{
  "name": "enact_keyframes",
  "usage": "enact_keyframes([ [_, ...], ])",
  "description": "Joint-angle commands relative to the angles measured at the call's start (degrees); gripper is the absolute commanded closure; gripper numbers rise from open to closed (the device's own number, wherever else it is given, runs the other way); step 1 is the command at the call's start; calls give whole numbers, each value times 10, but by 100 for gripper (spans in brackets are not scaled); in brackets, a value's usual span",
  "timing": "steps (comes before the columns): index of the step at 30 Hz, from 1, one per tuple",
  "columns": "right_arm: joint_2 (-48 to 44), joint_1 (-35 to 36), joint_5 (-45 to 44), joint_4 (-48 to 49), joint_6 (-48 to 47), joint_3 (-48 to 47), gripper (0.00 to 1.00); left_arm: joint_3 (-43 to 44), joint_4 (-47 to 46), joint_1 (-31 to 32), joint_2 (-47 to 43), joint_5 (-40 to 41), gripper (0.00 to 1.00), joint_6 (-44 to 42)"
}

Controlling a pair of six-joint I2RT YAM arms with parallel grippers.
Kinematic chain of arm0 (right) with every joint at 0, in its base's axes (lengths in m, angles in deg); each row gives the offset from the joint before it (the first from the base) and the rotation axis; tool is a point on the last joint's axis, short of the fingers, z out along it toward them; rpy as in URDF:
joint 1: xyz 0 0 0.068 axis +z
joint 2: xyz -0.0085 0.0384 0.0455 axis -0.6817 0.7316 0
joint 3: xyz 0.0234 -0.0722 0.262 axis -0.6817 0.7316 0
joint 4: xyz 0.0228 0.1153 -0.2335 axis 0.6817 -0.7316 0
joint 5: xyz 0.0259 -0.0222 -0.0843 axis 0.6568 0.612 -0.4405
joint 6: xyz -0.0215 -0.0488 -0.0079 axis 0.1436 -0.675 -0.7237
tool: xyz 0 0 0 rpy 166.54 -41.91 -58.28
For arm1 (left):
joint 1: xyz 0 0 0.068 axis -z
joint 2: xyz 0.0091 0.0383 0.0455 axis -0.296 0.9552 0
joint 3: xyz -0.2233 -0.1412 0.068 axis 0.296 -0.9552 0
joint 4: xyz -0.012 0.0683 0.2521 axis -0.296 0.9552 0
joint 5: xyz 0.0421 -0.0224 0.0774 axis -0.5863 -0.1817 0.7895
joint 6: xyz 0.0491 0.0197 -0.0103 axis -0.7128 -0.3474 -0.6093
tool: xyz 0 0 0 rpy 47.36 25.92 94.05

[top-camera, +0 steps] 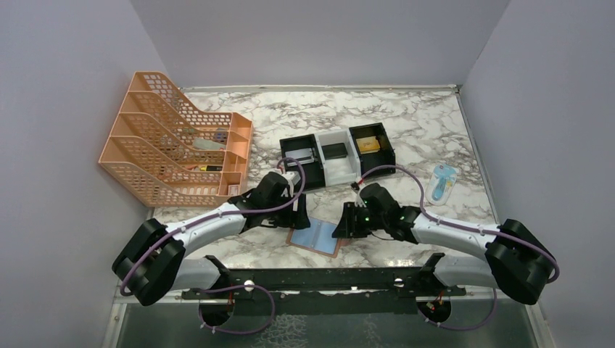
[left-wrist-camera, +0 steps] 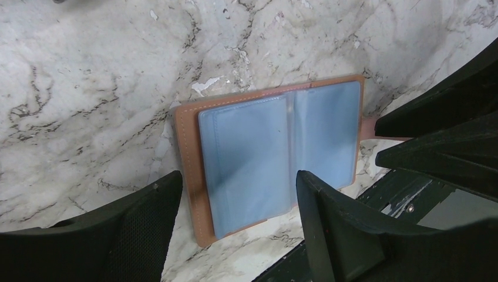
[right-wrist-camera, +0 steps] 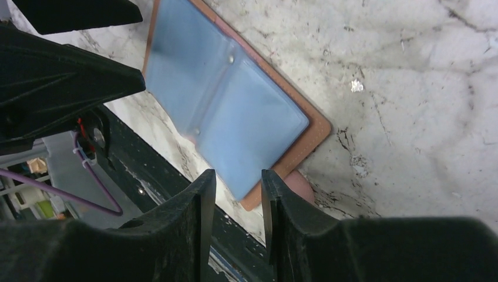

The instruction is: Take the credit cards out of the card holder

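1. The left gripper hangs with its jaws wide apart and nothing in them. Its two fingers stand either side of one end of the card holder.
2. The right gripper has its jaws a narrow gap apart. A corner of the holder's blue sleeve lies in line with that gap. I cannot tell whether it touches either finger.
3. Only the wrist views show the holder's detail: plain light-blue sleeves on either side of a centre fold, a stitched tan border, and a small snap tab on the edge toward the right arm.
4. Only the top view shows the wider layout. The holder lies open and flat on the marble table, near its front edge, between the two grippers.
5. Its long axis runs left to right and is slightly skewed, and the fold runs near to far.
6. Behind the grippers is a black-and-white tray with three compartments.
   - The left one holds what seems a greyish credit card.
   - The middle one holds a black credit card.
   - The right one holds a yellow item too small to identify.
7. An orange mesh file rack stands at far left with small items in its slots. A pale blue object lies on the table at right.
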Motion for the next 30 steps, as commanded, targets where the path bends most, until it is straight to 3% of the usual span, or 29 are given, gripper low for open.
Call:
enact_keyframes([
  [1,-13,8,9,33,32,21,66,-12,-18,11,13,-4,28,9],
  [12,44,8,21,89,53,31,70,-23,-26,23,25,5,34,14],
  [25,66,9,-27,46,49,33,69,-24,-54,38,33,-8,49,32],
  [28,72,8,-36,44,47,30,69,-13,-39,44,29,4,48,28],
  [30,70,9,-48,33,47,29,69,-7,-8,45,20,44,40,37],
])
